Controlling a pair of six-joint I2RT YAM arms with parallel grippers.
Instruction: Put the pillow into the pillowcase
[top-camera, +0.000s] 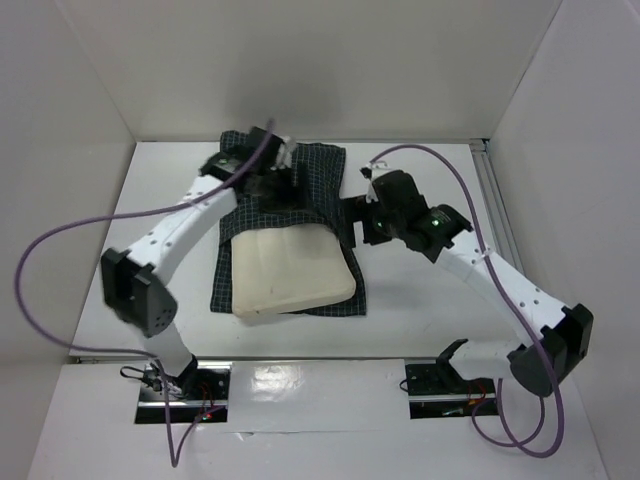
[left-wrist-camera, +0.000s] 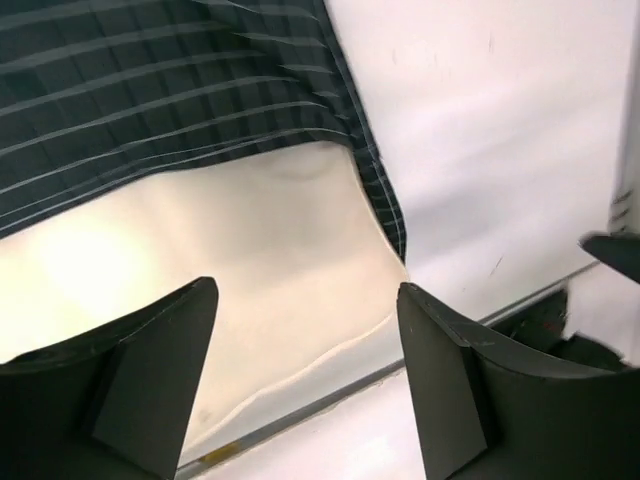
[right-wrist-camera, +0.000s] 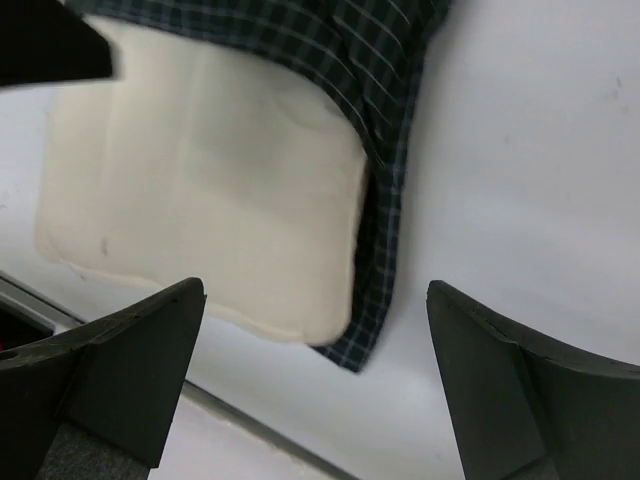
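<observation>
Overhead: white-walled enclosure (top-camera: 300, 60), white table (top-camera: 430, 320); the pillow (top-camera: 290, 270) lies partly inside the pillowcase (top-camera: 315, 175). Left wrist: left gripper (left-wrist-camera: 305, 300) fingers spread above the pillow. Right wrist: right gripper (right-wrist-camera: 315, 295) spread, holding nothing.

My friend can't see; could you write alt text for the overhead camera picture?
A cream pillow lies on a white table, its far end tucked into a dark checked pillowcase and its near half bare. Two robot arms reach in: the left gripper hangs over the covered far part, the right gripper beside the pillowcase's right edge.
</observation>
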